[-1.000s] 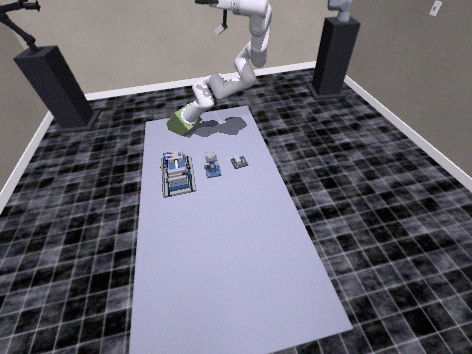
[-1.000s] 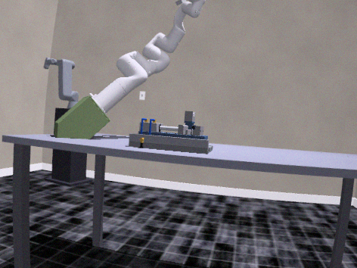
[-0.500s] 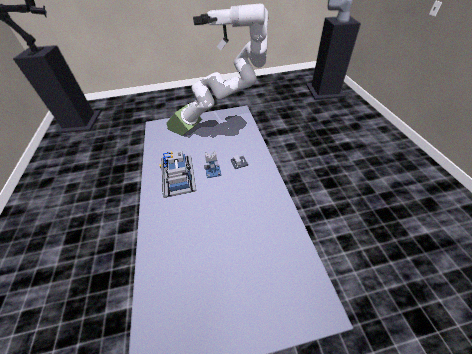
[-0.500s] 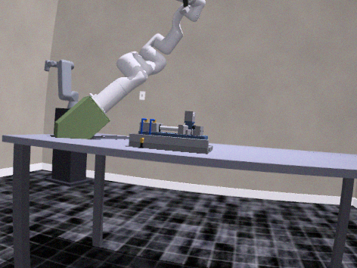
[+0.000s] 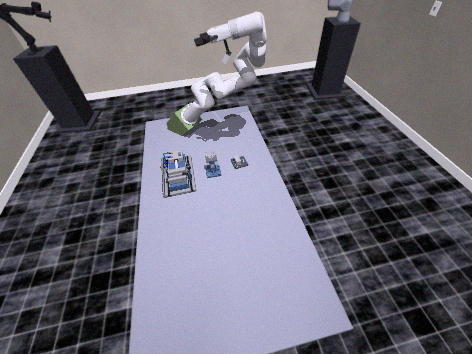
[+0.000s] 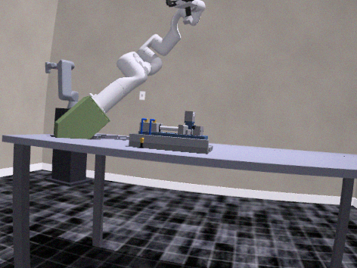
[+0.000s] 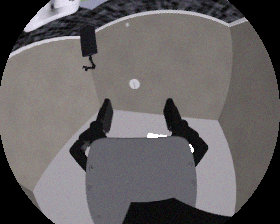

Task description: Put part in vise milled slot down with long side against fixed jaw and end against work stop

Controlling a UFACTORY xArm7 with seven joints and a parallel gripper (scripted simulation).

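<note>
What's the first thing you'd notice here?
The big white arm rearing high from its green base at the table's far end, its gripper open and holding nothing. Below sit three small fixtures in a row: the vise, the blue infeed plate and the V-block.

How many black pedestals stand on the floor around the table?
2. One black pedestal stands in the far left corner and carries a thin black arm. The other black pedestal stands by the far right wall and carries a grey arm. More may be outside the view.
</note>
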